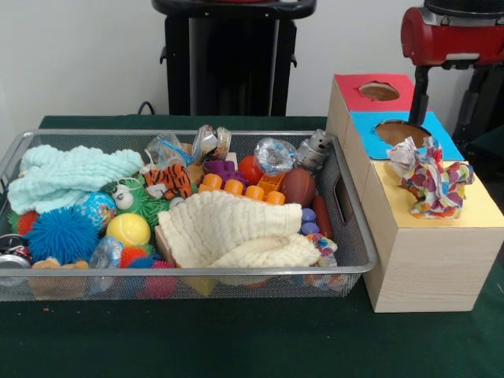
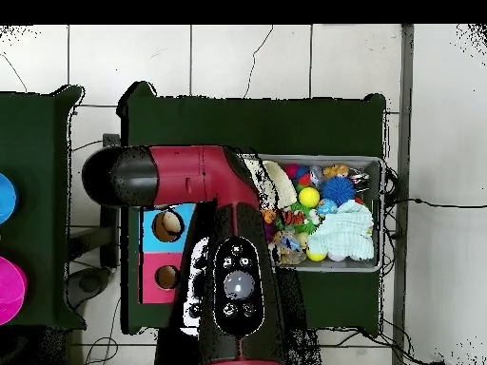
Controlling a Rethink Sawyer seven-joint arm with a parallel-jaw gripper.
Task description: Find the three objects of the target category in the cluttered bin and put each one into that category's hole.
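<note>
**Cloth on the yellow section, not yet through its hole**

You have a patterned cloth [image 1: 430, 178] lying bunched on the yellow top of the sorting box [image 1: 429, 264], apparently over its hole. The arm [image 1: 451, 33] hangs above the box; its claw is open and empty. Next, likely press the cloth down through. Two more cloths, the mint one [image 1: 67, 175] and the cream one [image 1: 228, 228], wait in the mesh bin [image 1: 350, 272].

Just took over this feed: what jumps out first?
The mesh bin, heaped with toys: a cream cloth in front, a mint cloth at its left end. Beside it, a patterned cloth lies crumpled on the wooden box's yellow section, over its hole.
</note>
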